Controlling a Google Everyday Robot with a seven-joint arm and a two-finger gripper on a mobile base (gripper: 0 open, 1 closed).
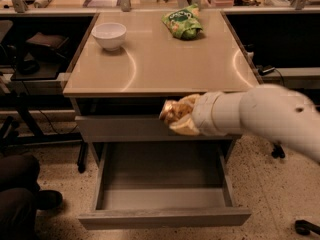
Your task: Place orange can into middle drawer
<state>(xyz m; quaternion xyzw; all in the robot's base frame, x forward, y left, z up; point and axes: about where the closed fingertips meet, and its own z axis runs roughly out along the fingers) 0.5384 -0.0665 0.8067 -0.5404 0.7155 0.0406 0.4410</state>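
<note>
The orange can (170, 112), shiny gold and wrinkly, is held in my gripper (178, 117), which is shut on it. My white arm (265, 115) reaches in from the right. The can hangs in front of the closed grey drawer front (120, 128), just below the tabletop's front edge. Under it the middle drawer (165, 217) stands pulled out, a wide shallow grey box with a plain front panel. The can is above the drawer's back part, not touching it.
On the beige tabletop (160, 64) stand a white bowl (109, 35) at the back left and a green snack bag (183, 23) at the back. A dark shoe and leg (22, 194) are at the lower left. A chair caster (305, 227) is at the lower right.
</note>
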